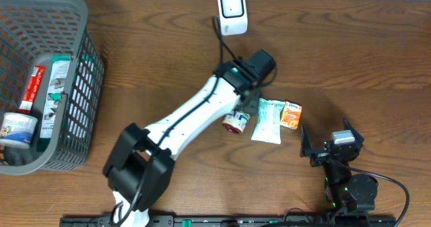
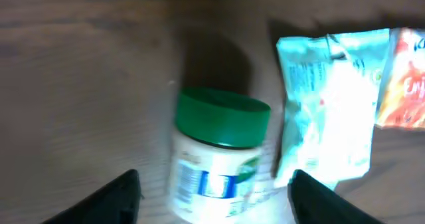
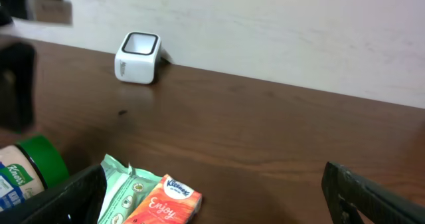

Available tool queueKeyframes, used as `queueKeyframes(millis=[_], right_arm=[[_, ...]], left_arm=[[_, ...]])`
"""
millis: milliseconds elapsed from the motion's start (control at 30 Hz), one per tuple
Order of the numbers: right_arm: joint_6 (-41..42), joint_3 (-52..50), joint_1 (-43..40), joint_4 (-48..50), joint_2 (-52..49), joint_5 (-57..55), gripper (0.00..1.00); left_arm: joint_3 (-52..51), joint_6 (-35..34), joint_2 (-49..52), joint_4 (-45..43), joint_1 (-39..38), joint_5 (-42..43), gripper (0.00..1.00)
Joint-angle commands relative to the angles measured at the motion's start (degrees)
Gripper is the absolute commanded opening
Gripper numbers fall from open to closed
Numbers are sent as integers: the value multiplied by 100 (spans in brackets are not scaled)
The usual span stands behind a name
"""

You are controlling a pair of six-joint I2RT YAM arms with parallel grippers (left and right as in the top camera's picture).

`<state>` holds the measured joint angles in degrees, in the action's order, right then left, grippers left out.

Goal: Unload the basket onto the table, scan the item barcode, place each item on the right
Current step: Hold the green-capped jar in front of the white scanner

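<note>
left gripper (image 2: 214,184) spread astride blurred jar (image 2: 219,137), seemingly not touching, label unreadable, right gripper (image 3: 211,177) agape

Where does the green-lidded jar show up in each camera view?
Overhead: jar near centre.
Left wrist: jar mid-frame, lower half, lid toward the top.
Right wrist: jar at bottom-left edge, cut off.
Shared landmark: pale packet, right of the jar in every view.

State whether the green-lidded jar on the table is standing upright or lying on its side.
Lying on its side: seen from above, the jar shows its label, its green lid facing sideways.
</note>
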<state>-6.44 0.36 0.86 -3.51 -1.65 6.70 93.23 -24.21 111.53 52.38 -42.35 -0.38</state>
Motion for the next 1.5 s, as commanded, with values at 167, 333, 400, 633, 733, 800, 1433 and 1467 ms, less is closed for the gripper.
queueKeyframes(millis=[167,333,400,633,733,800,1433,1467], right_arm=[[81,-4,31,-17,7,24,99],[81,-4,31,-17,7,24,99],[81,-4,31,-17,7,24,99],[81,-4,31,-17,7,24,99],[81,-4,31,-17,7,24,99],[81,-4,31,-17,7,24,99],[81,-4,31,-17,7,24,99],[81,-4,31,-17,7,24,99]], left_arm=[[-4,55,-20,129,946,-317,9],[-339,55,70,98,1038,-306,9],[-516,55,70,42,986,-297,9],[-1132,52,72,-487,743,-24,9],[-1241,35,72,-560,605,131,9],[-1241,35,70,-562,516,328,9],[-1239,35,70,-721,197,1172,10],[-1239,37,70,-772,197,1172,10]])
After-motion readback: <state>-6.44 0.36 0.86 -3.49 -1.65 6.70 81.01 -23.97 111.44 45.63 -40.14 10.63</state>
